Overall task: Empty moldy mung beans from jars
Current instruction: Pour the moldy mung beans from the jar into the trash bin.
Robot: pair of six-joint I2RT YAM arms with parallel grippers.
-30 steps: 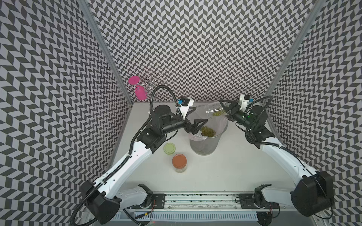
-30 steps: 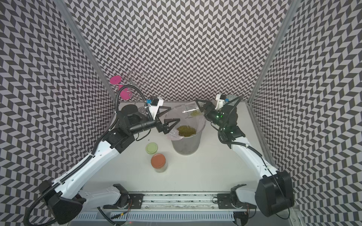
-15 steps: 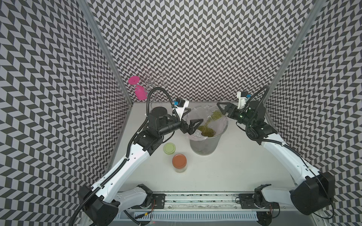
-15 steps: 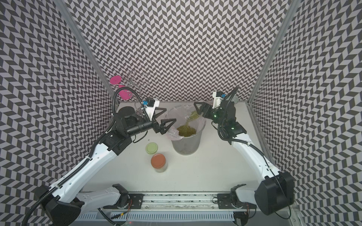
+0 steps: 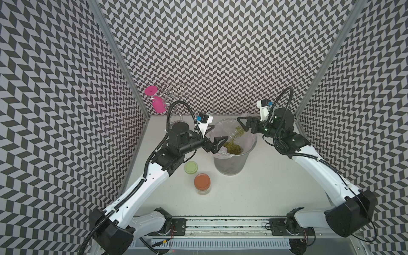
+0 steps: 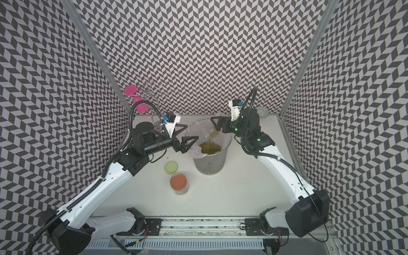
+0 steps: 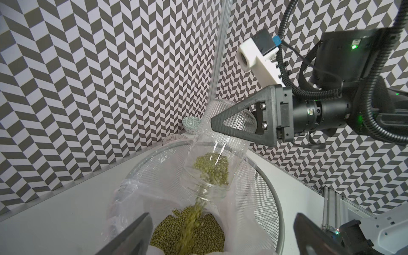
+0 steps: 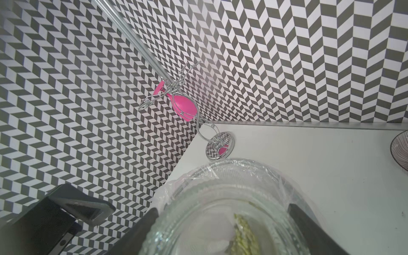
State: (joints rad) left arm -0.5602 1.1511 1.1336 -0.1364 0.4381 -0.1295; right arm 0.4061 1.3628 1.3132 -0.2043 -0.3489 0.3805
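Note:
My right gripper (image 5: 241, 124) is shut on a clear ribbed glass jar (image 7: 216, 159), lidless and tilted mouth-down over the grey plastic-lined bin (image 5: 229, 165). Mung beans (image 7: 212, 170) stream from its mouth onto the heap of beans (image 6: 209, 147) in the liner. In the right wrist view the jar (image 8: 220, 225) fills the space between the fingers. My left gripper (image 5: 218, 132) hangs open at the bin's left rim and holds nothing. A second jar (image 5: 202, 183) with an orange-brown lid stands closed on the table in front of the bin. A pale green lid (image 5: 191, 167) lies beside it.
A pink goblet (image 5: 159, 104) hangs on a wire rack in the back left corner. A patterned bowl (image 6: 261, 111) sits in the back right corner behind the right arm, and a striped bowl (image 8: 399, 150) stands near it. The walls close in on three sides.
The right wrist has turned, tipping the jar steeper over the bin, and beans now pour out. The left gripper has stayed open at the rim.

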